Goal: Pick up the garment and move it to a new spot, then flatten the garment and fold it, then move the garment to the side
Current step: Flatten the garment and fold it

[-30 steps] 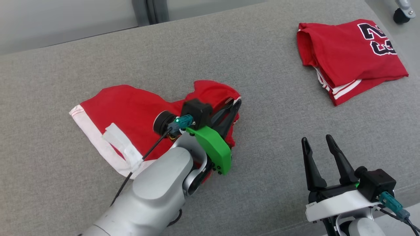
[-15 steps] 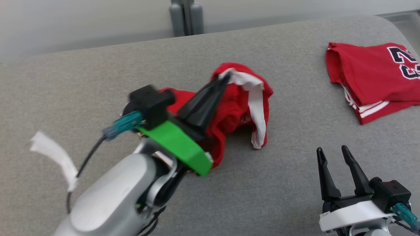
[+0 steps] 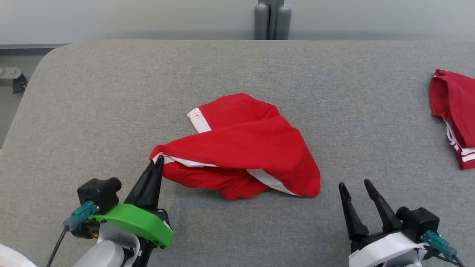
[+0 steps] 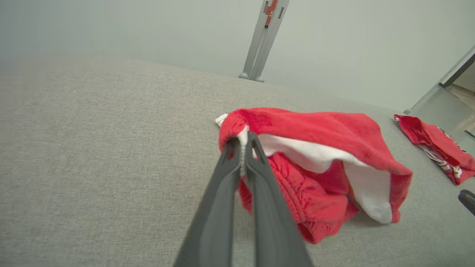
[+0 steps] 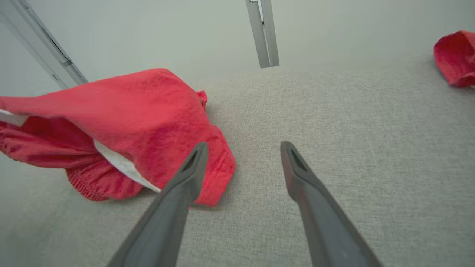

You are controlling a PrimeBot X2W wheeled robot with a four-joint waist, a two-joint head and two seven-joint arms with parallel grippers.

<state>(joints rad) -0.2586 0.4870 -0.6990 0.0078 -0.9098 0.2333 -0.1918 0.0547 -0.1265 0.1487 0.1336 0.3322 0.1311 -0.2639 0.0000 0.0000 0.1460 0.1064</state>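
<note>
The garment (image 3: pixel 245 148) is a pair of red shorts with white trim, lying crumpled in the middle of the grey padded table (image 3: pixel 92 104). My left gripper (image 3: pixel 159 160) is shut on its white-edged left corner, which it holds slightly off the surface. In the left wrist view the garment (image 4: pixel 315 148) is pinched between the fingertips of my left gripper (image 4: pixel 243 139). My right gripper (image 3: pixel 353 184) stands open at the lower right, just right of the cloth, with nothing between its fingers. The right wrist view shows the garment (image 5: pixel 141 115) to the left of my right gripper (image 5: pixel 243 148).
A second red garment (image 3: pixel 454 115), folded, with white stripes, lies at the table's right edge; it is also in the left wrist view (image 4: pixel 438 144) and the right wrist view (image 5: pixel 454 57). A grey post (image 3: pixel 272 20) stands behind the table. The table's left edge (image 3: pixel 26 100) curves down.
The head camera has turned, shifting the whole picture. My left gripper, shut on the garment, has drawn its held edge leftward across the table and pulled back low. The right gripper has stayed open.
</note>
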